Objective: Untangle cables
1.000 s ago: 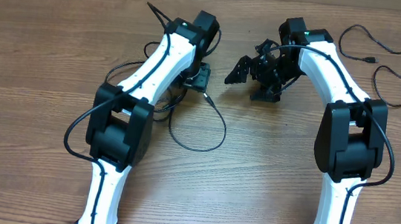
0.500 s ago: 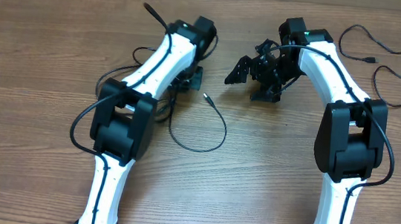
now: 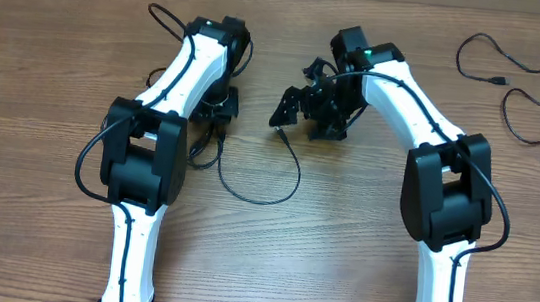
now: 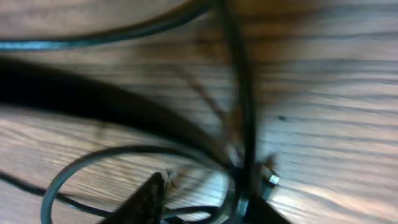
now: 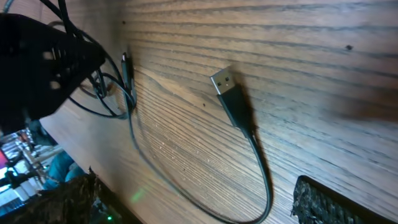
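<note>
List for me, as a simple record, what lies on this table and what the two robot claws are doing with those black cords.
surface: wooden table
left gripper: low over crossed cables; open or shut unclear, its view is blurred
right gripper: open, holding nothing, above the silver-tipped plug
looped cable: curves from that plug back toward the left gripper
separate cable: lies alone at the far right, untouched
task status: not yet untangled

No legible text, seemingly.
</note>
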Controlling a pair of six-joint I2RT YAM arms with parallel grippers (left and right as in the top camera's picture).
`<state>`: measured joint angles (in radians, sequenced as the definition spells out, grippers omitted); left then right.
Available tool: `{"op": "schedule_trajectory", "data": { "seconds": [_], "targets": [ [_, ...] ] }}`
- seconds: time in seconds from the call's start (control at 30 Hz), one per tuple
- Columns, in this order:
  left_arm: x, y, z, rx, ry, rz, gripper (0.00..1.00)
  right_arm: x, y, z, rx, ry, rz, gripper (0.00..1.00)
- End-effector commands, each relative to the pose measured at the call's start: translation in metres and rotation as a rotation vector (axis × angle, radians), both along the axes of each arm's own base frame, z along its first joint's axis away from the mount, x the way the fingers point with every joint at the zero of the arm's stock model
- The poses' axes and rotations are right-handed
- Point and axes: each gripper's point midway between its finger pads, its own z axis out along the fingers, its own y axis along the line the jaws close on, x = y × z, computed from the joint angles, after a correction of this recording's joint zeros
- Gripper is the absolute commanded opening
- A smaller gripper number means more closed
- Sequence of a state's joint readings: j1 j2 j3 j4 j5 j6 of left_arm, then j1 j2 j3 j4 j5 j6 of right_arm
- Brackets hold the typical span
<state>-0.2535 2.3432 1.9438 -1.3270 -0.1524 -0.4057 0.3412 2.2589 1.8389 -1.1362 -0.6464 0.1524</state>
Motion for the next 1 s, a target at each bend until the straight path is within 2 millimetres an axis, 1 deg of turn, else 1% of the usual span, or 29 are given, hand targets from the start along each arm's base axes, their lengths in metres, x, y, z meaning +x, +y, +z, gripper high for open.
{"op": "schedule_trajectory", "data": {
  "seconds": [0.0,0.1,0.13,0.2,0.23,0.3,0.33,0.37,0.43,0.47,0.6,0.7,0.73,0.8,0.83,0.9,0.97],
  "targets": [
    [-0.008,0.018,0.000,0.104,-0.008,0.046,0.41,0.001,-0.003,0.001,-0.042,-0.035,0.006,1.00],
    [-0.009,0.014,-0.007,0.083,-0.009,0.051,0.41,0.002,-0.006,-0.001,-0.060,-0.042,0.004,1.00],
    [-0.007,0.002,-0.013,0.014,-0.010,0.039,0.38,0.003,-0.007,-0.001,-0.060,-0.042,0.002,1.00],
    [-0.006,-0.020,-0.019,-0.111,0.002,-0.014,0.36,0.004,-0.010,-0.001,-0.067,-0.041,-0.003,1.00],
    [-0.007,-0.039,-0.021,-0.213,0.012,-0.070,0.35,0.005,-0.015,-0.003,-0.086,-0.042,-0.011,1.00],
    [-0.008,-0.060,-0.021,-0.317,0.016,-0.103,0.34,0.006,-0.024,-0.005,-0.110,-0.033,-0.024,1.00],
    [-0.008,-0.065,-0.020,-0.344,0.017,-0.109,0.33,0.007,-0.028,-0.005,-0.112,-0.026,-0.032,1.00],
    [-0.009,-0.076,-0.019,-0.391,0.019,-0.131,0.33,0.008,-0.031,-0.005,-0.113,-0.021,-0.040,1.00],
    [-0.011,-0.087,-0.018,-0.431,0.020,-0.146,0.33,0.010,-0.039,-0.005,-0.117,-0.012,-0.058,1.00],
    [-0.011,-0.095,-0.017,-0.459,0.019,-0.165,0.33,0.012,-0.050,-0.005,-0.120,0.000,-0.082,1.00],
    [-0.016,-0.117,-0.015,-0.512,0.018,-0.217,0.33,0.019,-0.071,-0.006,-0.125,0.019,-0.132,1.00],
    [-0.020,-0.124,-0.014,-0.518,0.025,-0.263,0.33,0.020,-0.085,-0.006,-0.130,0.040,-0.162,1.00],
    [-0.021,-0.121,-0.015,-0.504,0.030,-0.277,0.31,0.019,-0.091,-0.006,-0.132,0.052,-0.174,1.00],
    [-0.020,-0.111,-0.012,-0.449,0.030,-0.278,0.37,0.018,-0.093,-0.005,-0.134,0.057,-0.173,1.00],
    [-0.015,-0.106,-0.007,-0.427,0.022,-0.275,0.39,0.018,-0.093,-0.005,-0.132,0.053,-0.165,1.00],
    [-0.008,-0.104,0.006,-0.422,0.004,-0.270,0.41,0.018,-0.092,-0.005,-0.131,0.048,-0.158,1.00],
    [0.004,-0.103,0.028,-0.429,-0.029,-0.268,0.44,0.018,-0.092,-0.005,-0.131,0.049,-0.158,1.00]
  ]
}}
